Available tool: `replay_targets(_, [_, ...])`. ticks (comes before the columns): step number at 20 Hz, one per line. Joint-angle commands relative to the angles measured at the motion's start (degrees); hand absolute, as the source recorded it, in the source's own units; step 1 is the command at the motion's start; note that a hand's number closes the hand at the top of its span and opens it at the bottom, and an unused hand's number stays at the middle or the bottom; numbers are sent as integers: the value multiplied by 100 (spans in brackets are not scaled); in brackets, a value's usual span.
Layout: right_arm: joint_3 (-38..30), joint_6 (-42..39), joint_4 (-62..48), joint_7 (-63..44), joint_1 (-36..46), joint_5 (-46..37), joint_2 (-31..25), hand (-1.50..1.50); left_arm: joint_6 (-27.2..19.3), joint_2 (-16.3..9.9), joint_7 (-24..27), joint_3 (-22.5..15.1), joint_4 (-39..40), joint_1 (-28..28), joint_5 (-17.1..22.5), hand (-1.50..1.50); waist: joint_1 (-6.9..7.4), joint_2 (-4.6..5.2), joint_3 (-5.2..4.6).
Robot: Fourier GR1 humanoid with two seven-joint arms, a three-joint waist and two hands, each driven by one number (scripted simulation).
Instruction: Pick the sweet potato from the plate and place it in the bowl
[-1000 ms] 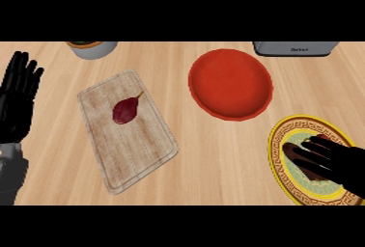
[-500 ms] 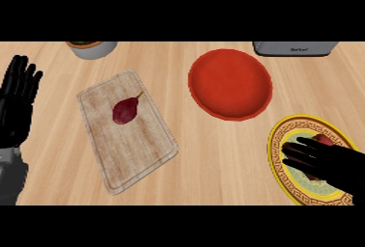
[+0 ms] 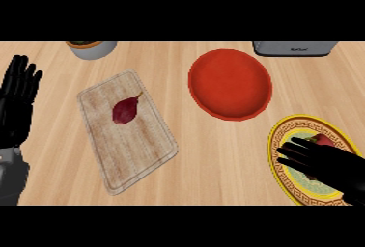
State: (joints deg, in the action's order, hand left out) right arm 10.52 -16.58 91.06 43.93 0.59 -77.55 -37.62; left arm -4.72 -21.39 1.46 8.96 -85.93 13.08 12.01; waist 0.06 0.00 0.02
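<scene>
A red bowl [image 3: 230,84] sits on the counter at the upper middle. At the lower right lies a yellow-rimmed plate [image 3: 279,131]. My right hand [image 3: 329,165] is spread over the plate with its fingers straight, and hides most of the plate's middle. A small reddish piece, which looks like the sweet potato [image 3: 323,140], peeks out just beyond the hand. I cannot tell whether the fingers touch it. My left hand [image 3: 17,102] rests open at the left edge, fingers up.
A wooden cutting board [image 3: 132,144] lies left of the middle with a dark red vegetable [image 3: 126,110] on it. A grey pot [image 3: 91,48] stands at the top left and a grey appliance [image 3: 294,48] at the top right.
My right hand has slid slightly toward the view's left edge over the plate, and a reddish piece now shows beyond it. The left hand has stayed still.
</scene>
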Motion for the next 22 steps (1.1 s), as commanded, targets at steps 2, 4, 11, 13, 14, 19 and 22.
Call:
replay_targets(2, [79, 129, -539, -9, 243, -441, 347, -150, 94, -45, -352, 210, -194, 98, 66, 0, 3, 0, -1])
replay_targets(4, [159, 294, -898, -168, 416, -580, 606, -150, -12, 354, 287, -67, -265, -481, -248, 0, 28, 2, -1])
replay_targets(11, [-122, 477, -1748, -189, 922, -864, 824, -150, 157, 182, -56, 161, -300, -173, -174, 0, 39, 1, 1])
replay_targets(13, [-74, 780, -2007, -265, 918, -1054, 956, -150, 160, 121, -125, 234, 201, 370, -197, 0, 10, 6, 0])
replay_targets(14, [-226, 615, -1938, -70, 1068, -958, 830, -150, 107, 305, -200, 77, -232, -68, -279, 0, 21, 0, 0])
replay_targets(19, [-397, 1081, -1727, 532, 903, -563, 852, 150, 383, 204, 234, 315, 403, 71, -223, 0, -8, 4, -2])
replay_targets(22, [-395, 970, -1604, 546, 969, -681, 914, 150, 254, 193, -263, 303, -92, 140, -266, 0, -5, -2, -1])
